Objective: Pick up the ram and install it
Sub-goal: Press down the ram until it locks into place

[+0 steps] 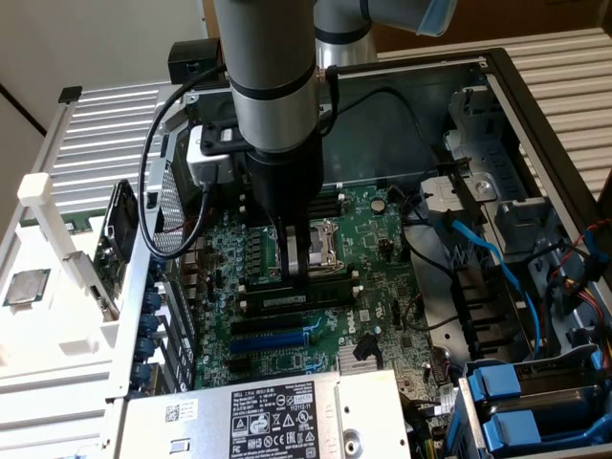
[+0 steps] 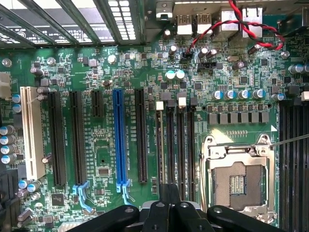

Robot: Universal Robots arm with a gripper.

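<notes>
Inside the open computer case (image 1: pixel 535 105), the arm (image 1: pixel 273 76) reaches straight down over the green motherboard (image 1: pixel 382 287), and its end effector (image 1: pixel 298 277) stands at the bank of memory slots just at 6 o'clock of the processor socket (image 1: pixel 323 241) in the exterior view. Its fingers are drawn close together, narrow, and their tips meet the ram (image 1: pixel 292 300), a long thin stick with dark chips that lies along one of those slots, running from 9 o'clock to 3 o'clock across the board; the tips do not pinch it but are shut at its upper edge. From the wrist view, the black fingers (image 2: pixel 166 208) come together over the 4 black memory slots (image 2: pixel 176 145), which sit beside the open silver processor socket (image 2: pixel 236 179), and the stick's thin edge shows in the slot farthest from the socket. A blue expansion slot (image 2: pixel 119 140) and a white expansion slot (image 2: pixel 33 133) lie farther off on the same board, with black slots between them. At 6 o'clock in the exterior view sits a grey power supply (image 1: pixel 277 421) with a black label, and at 4 o'clock are blue drive clips (image 1: pixel 521 402). A separate square processor chip (image 1: pixel 26 286) rests on the white rack (image 1: pixel 57 316) at 9 o'clock, outside the case.
</notes>
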